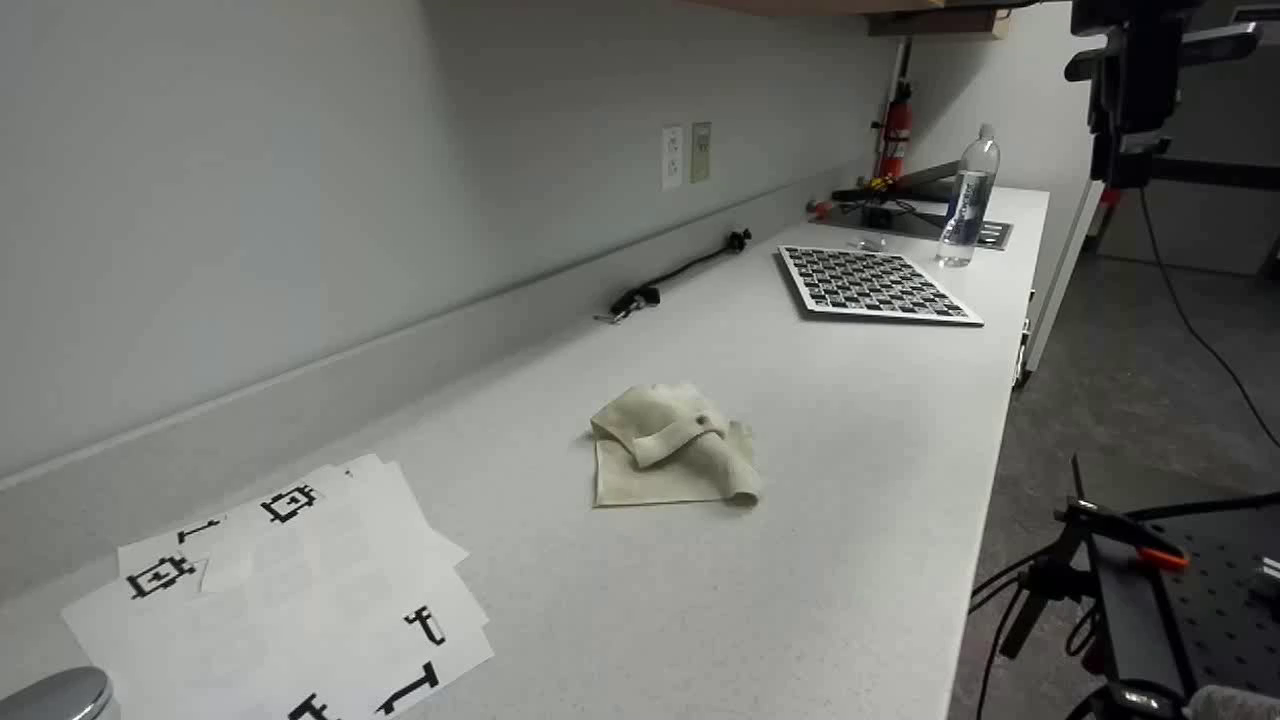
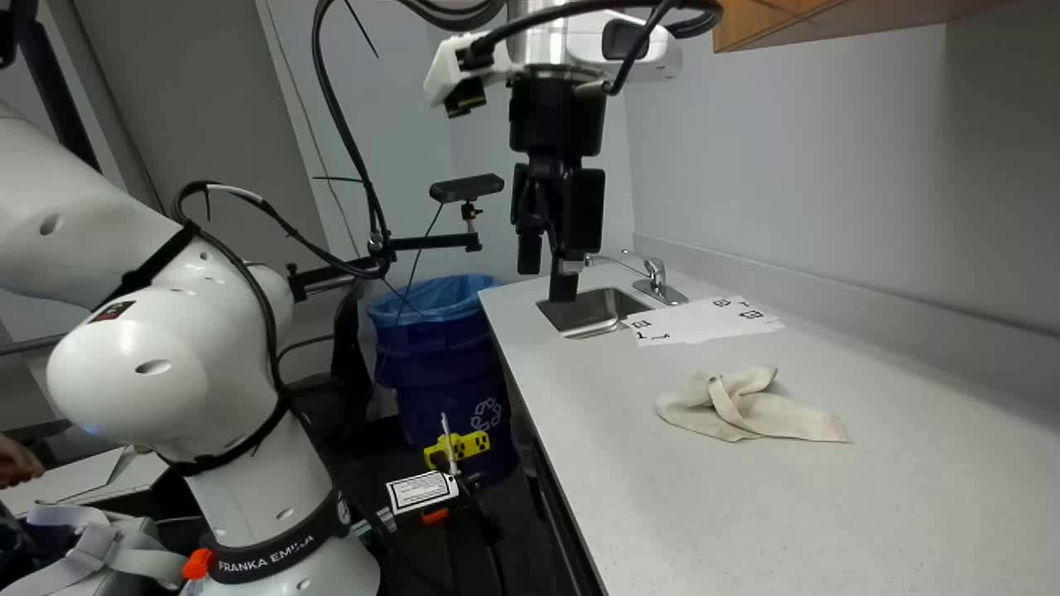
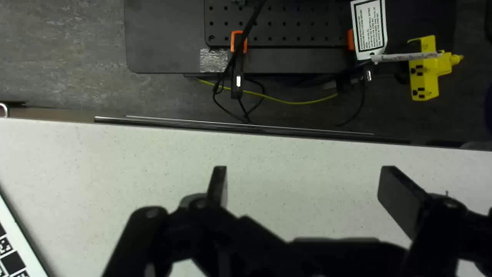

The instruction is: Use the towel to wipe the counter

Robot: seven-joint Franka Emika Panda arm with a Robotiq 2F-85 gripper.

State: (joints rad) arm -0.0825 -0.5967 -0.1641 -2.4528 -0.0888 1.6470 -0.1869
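A cream towel lies crumpled and partly folded over on the pale counter. It also shows in an exterior view, with a raised fold near its middle. The towel is out of the wrist view. My gripper hangs fingers down, high above the counter and apart from the towel. In an exterior view it shows at the top right as a dark shape. In the wrist view the two fingers are wide apart, with only speckled counter seen between them.
White printed sheets lie near a sink with a faucet. A checkered board, a clear bottle and a black cable are farther along. A wall backs the counter; a wooden cabinet hangs above. The front edge drops to the floor.
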